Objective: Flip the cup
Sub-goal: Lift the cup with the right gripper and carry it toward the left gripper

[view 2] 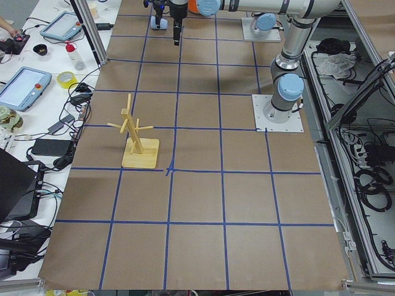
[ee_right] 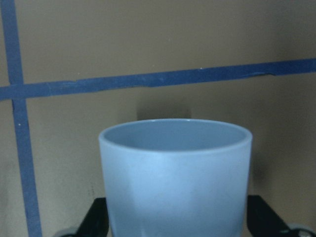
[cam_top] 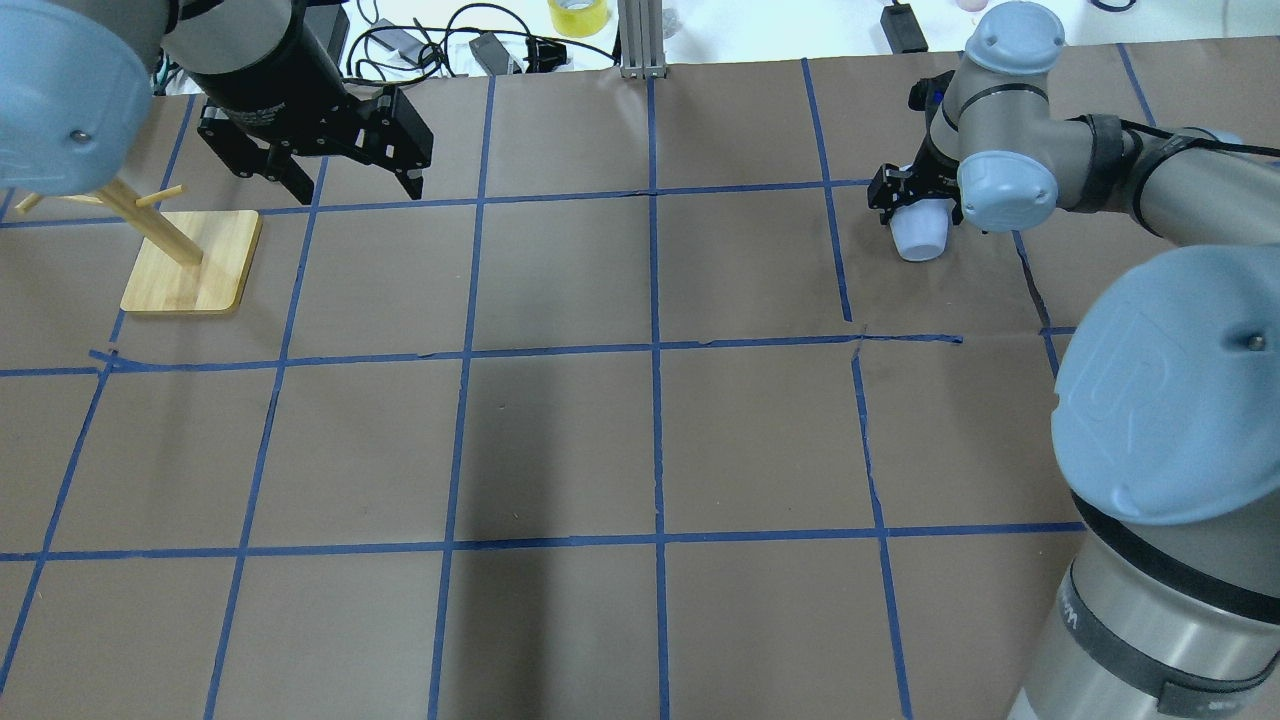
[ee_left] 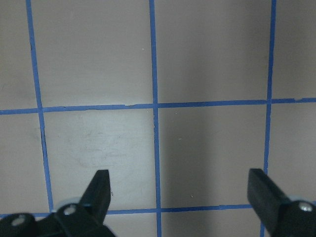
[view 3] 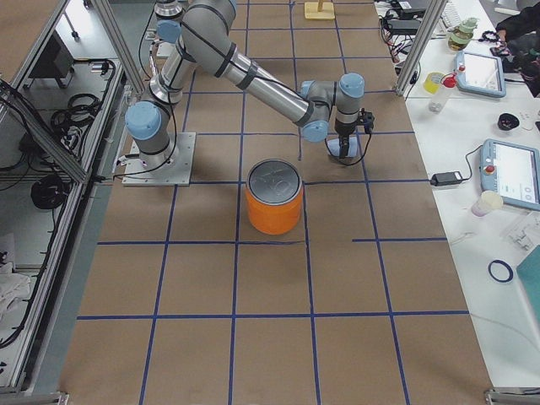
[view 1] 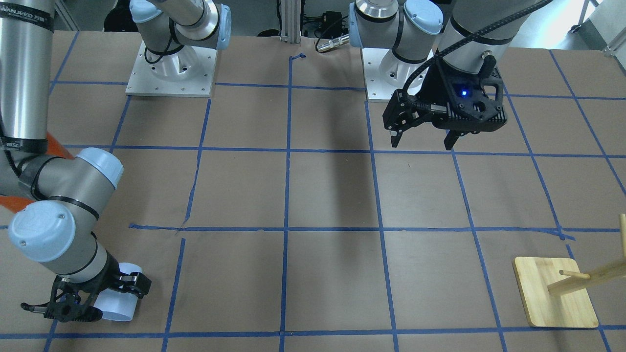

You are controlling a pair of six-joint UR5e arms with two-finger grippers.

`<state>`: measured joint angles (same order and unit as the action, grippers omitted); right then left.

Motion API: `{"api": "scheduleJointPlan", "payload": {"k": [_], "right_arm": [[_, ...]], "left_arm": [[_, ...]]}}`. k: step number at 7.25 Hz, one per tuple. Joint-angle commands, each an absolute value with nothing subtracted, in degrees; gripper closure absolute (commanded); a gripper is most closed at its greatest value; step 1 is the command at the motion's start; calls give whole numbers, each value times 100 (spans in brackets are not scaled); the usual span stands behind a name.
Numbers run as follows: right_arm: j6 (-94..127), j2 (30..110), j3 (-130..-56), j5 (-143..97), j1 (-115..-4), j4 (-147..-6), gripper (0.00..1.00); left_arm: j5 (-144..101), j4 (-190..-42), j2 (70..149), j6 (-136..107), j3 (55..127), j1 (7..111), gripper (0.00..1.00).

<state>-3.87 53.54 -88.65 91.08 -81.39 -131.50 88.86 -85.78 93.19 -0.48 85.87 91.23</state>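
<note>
The pale blue-white cup (ee_right: pixel 175 177) sits between the fingers (ee_right: pixel 95 218) of my right gripper (cam_top: pixel 915 200), which are open on both its sides. Its open mouth is visible to the wrist camera. In the front-facing view the cup (view 1: pixel 120 296) is tilted on its side, low over the brown paper at the table's far right end, with the right gripper (view 1: pixel 93 293) around it. It also shows in the overhead view (cam_top: pixel 922 235) and the exterior right view (view 3: pixel 342 150). My left gripper (view 1: pixel 423 142) hangs open and empty above the table (ee_left: pixel 180 192), far from the cup.
A wooden peg stand (cam_top: pixel 190 265) stands at the left end (view 1: pixel 555 298). A large orange can with a silver top (view 3: pixel 274 201) stands near the right arm. Blue tape lines (cam_top: pixel 655 350) grid the brown paper.
</note>
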Motion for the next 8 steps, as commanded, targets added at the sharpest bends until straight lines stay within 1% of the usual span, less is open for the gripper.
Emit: {"api": "scheduleJointPlan", "payload": {"k": [1,2,3,4,6,8], "right_arm": [[-378,5291,-8859,9079,-8139,-13201,0],[-378,5265,-8859,9079,-8147,-13201,0],[-378,5212,-8859,9088,-8139,-13201,9],[-378,5212,-8885,9079,-8139,-13201,44],[-378,5273,-8816,9079,-8139,-13192,89],[-604,5649,-8693,8896,-8173,-13088,97]], "left_arm": [[8886,-8578,9316,-53,8587,9123,0],[8886,-8578,9316,-44,8587,9123,0],[8886,-8569,9316,-44,8587,9123,0],[8886,-8569,9316,-53,8587,9123,0],[8886,-8569,9316,-53,8587,9123,0],[8886,-8569,9316,-44,8587,9123,0]]}}
